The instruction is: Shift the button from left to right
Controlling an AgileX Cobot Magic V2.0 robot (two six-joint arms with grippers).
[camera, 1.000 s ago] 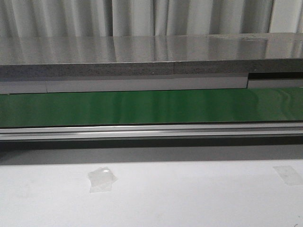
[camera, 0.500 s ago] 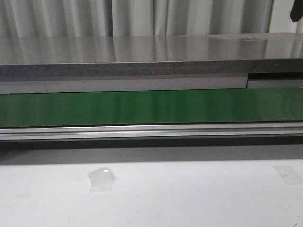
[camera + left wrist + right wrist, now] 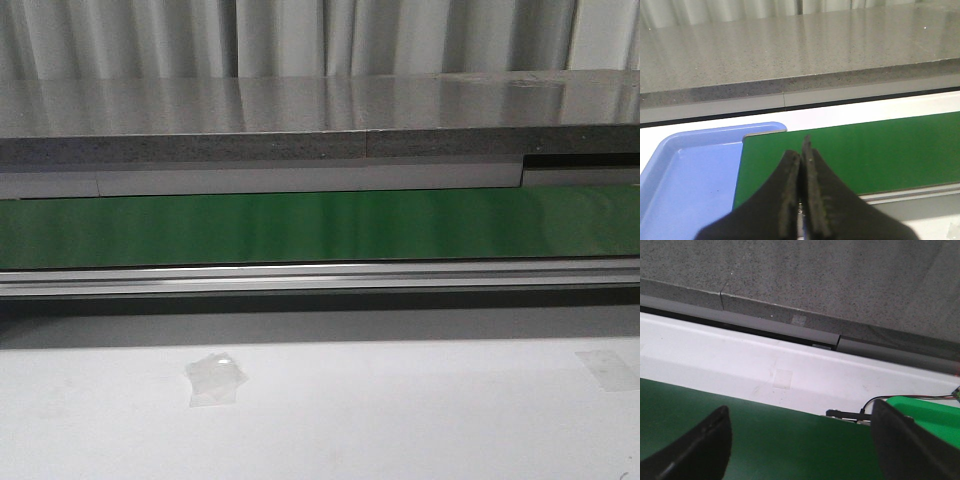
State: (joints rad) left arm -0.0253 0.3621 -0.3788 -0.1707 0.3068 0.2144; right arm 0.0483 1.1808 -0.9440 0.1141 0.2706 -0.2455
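Observation:
The button is out of view in all three views. In the left wrist view my left gripper (image 3: 801,155) is shut, its two black fingers pressed together with nothing between them, hanging over the left end of the green belt (image 3: 855,155) beside a blue tray (image 3: 685,180). In the right wrist view my right gripper (image 3: 800,432) is open, its fingers (image 3: 705,445) spread wide over the bare green belt (image 3: 765,440). Neither gripper shows in the front view.
The green conveyor belt (image 3: 320,228) runs across the front view behind an aluminium rail (image 3: 320,277). A grey stone counter (image 3: 320,110) lies beyond it. Tape pieces (image 3: 215,378) stick to the white table. A bright green bin (image 3: 935,415) and black cable (image 3: 875,402) sit past the belt's right end.
A dark shape that showed at the front view's top right corner half a second ago is gone. My right gripper has moved up and sideways.

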